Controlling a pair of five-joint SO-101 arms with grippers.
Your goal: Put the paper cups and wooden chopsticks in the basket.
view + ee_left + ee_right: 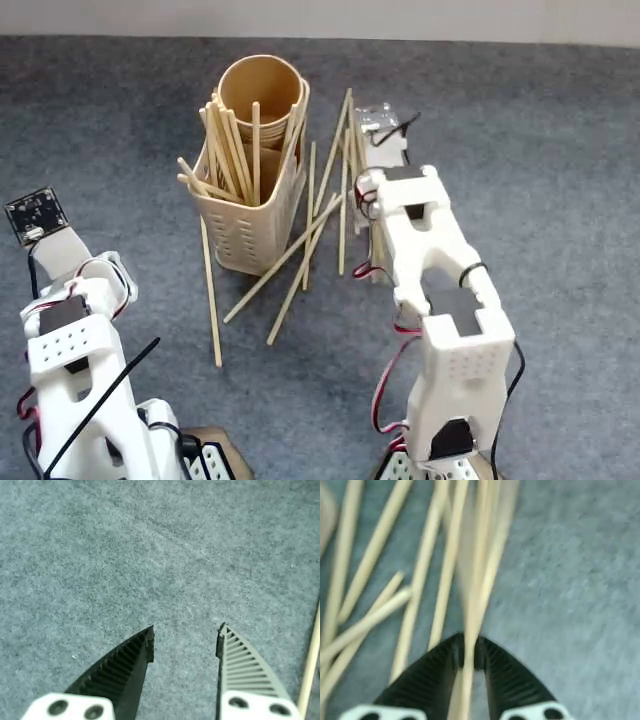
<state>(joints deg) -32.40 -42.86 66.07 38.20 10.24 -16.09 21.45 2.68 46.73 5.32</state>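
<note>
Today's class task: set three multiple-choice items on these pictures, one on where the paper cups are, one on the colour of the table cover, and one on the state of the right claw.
1. Where are the paper cups?
A) in the basket
B) lying beside it
C) upside down at the table's edge

2. What colour is the table cover?
A) red
B) grey
C) white

3. How is the right claw?
A) wide open
B) shut on nothing
C) shut on chopsticks

Key:
1 A, the cups stand stacked inside the basket.
2 B, grey shows all around it.
3 C, the right wrist view shows pale sticks pinched between the jaws.
</note>
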